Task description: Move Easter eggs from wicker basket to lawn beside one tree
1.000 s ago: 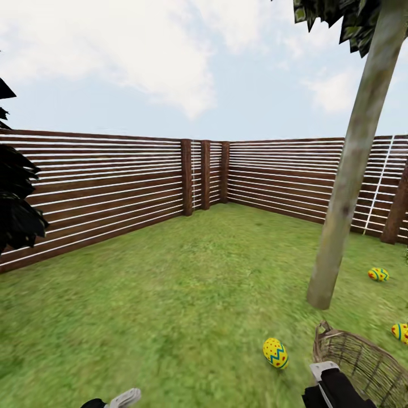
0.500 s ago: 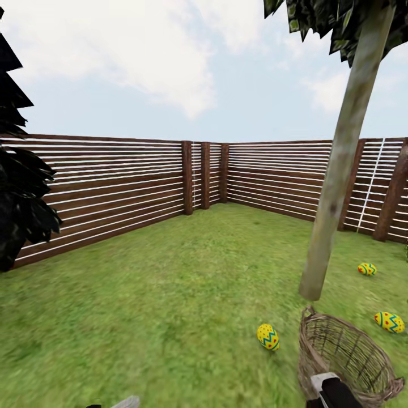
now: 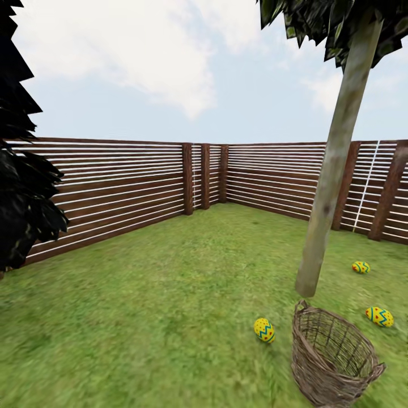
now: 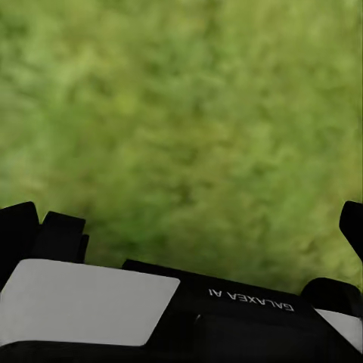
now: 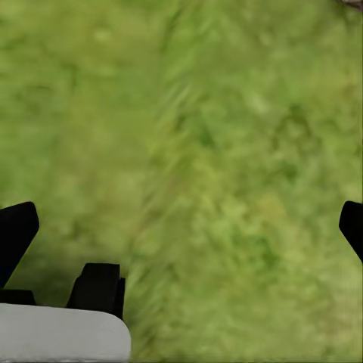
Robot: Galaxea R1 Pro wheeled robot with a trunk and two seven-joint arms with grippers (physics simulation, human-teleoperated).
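Observation:
The tree [image 3: 333, 170], with a thin pale trunk, stands on the lawn [image 3: 170, 294] at the right of the head view. The wicker basket [image 3: 331, 354] stands upright just in front of the trunk's foot, and its inside looks empty. Three Easter eggs lie on the grass around the tree: one [image 3: 264, 330] left of the basket, one [image 3: 379, 316] to its right, and one [image 3: 361, 267] farther back on the right. In the wrist views my left gripper [image 4: 185, 227] and right gripper [image 5: 184, 231] are both open over bare grass, holding nothing.
A dark brown slatted fence [image 3: 113, 187] encloses the garden and forms a corner [image 3: 204, 175] straight ahead. A black-leaved tree [image 3: 22, 181] stands at the far left by the fence. Open grass stretches left of the basket.
The head camera has moved, so the tree, basket and eggs sit higher and further left in the picture. The arm parts at the lower edge have slipped out. The eggs lie as before.

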